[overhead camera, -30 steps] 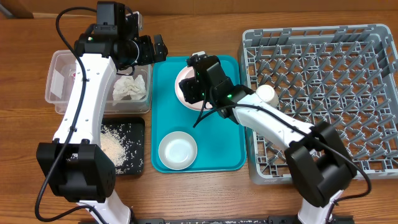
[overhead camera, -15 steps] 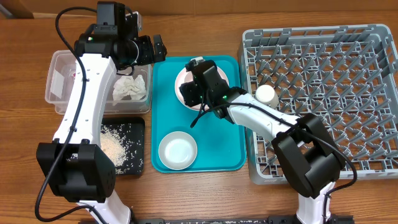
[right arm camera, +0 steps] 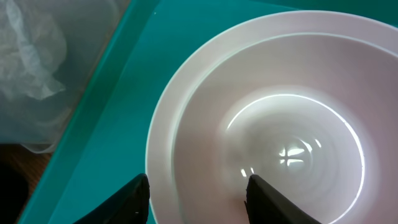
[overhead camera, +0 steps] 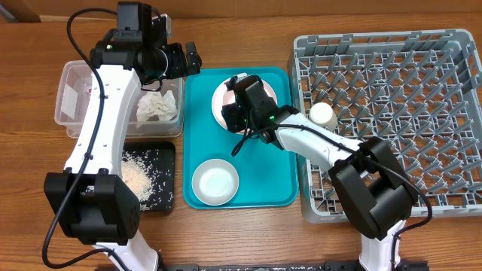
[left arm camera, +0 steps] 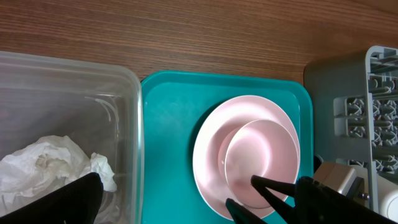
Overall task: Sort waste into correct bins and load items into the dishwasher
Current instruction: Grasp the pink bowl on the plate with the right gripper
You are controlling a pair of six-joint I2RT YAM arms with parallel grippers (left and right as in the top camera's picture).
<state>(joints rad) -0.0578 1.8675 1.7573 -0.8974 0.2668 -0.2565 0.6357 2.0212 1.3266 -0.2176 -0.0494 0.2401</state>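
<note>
A pale pink plate (overhead camera: 219, 93) lies at the far end of the teal tray (overhead camera: 275, 181), with a small bowl (left arm camera: 261, 152) on it. My right gripper (overhead camera: 231, 117) is open just over them. In the right wrist view its fingers (right arm camera: 198, 196) straddle the bowl's near wall (right arm camera: 186, 143). A second bowl (overhead camera: 215, 181) sits at the tray's near end. A white cup (overhead camera: 322, 114) stands in the grey rack (overhead camera: 392, 45). My left gripper (overhead camera: 184, 59) hangs open and empty between the clear tub (overhead camera: 71, 113) and the tray. The napkin (overhead camera: 157, 107) lies in the tub.
The black tray (overhead camera: 164, 159) with rice scraps (overhead camera: 135, 178) lies in front of the tub. The rack fills the right side. The left arm runs over the tub and hides part of it. The snack wrapper is not clearly visible.
My right gripper has shifted a little further over the plate and bowl and come lower. The left arm has not moved.
</note>
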